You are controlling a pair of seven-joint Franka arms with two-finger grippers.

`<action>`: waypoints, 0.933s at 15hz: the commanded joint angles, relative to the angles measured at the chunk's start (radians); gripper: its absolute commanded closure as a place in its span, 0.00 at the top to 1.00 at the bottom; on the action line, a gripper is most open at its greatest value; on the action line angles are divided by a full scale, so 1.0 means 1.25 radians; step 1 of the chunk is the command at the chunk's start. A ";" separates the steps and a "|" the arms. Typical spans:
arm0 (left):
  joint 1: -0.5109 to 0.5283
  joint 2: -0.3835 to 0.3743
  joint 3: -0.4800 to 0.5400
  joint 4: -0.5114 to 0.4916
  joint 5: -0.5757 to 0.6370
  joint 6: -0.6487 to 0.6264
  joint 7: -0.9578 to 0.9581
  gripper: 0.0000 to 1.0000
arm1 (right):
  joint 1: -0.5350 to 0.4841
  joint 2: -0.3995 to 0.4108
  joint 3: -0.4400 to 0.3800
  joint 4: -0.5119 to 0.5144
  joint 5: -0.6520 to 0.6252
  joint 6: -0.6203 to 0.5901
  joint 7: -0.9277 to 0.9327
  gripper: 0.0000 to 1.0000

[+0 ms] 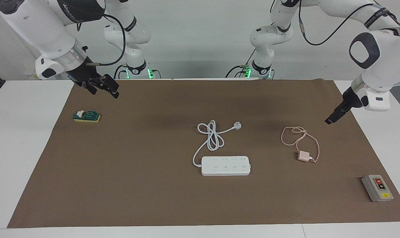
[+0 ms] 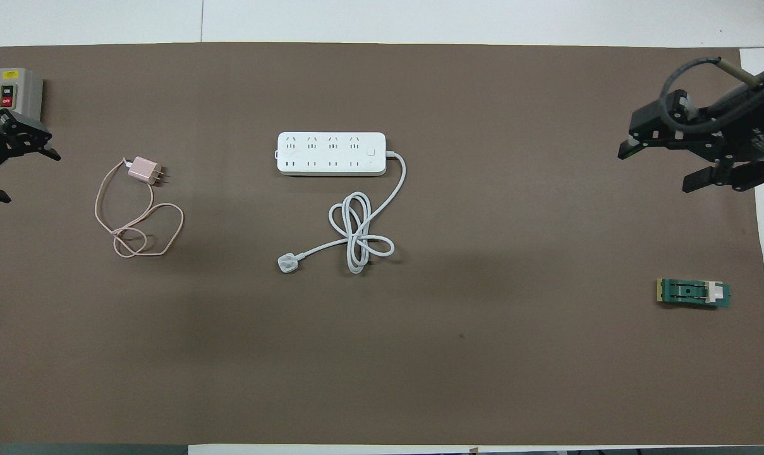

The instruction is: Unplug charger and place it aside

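Charger (image 1: pixel 303 156): small pale-pink cube, lying on its side on the brown mat, unplugged, two metal prongs bare and pointing at the white power strip (image 1: pixel 226 165). Well apart from the strip, at its 9 o'clock in the overhead view, toward the left arm's end. Thin pink cable (image 2: pixel 138 226) leaves the cube's back and trails in loose loops toward 6 o'clock, nearer the robots.

The charger (image 1: pixel 303 156) lies unplugged beside the power strip (image 1: pixel 225 165), toward the left arm's end.
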 commanded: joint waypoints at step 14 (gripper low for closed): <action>-0.087 -0.122 0.037 0.006 -0.009 -0.187 0.377 1.00 | -0.043 -0.146 0.008 -0.275 -0.077 0.192 -0.237 1.00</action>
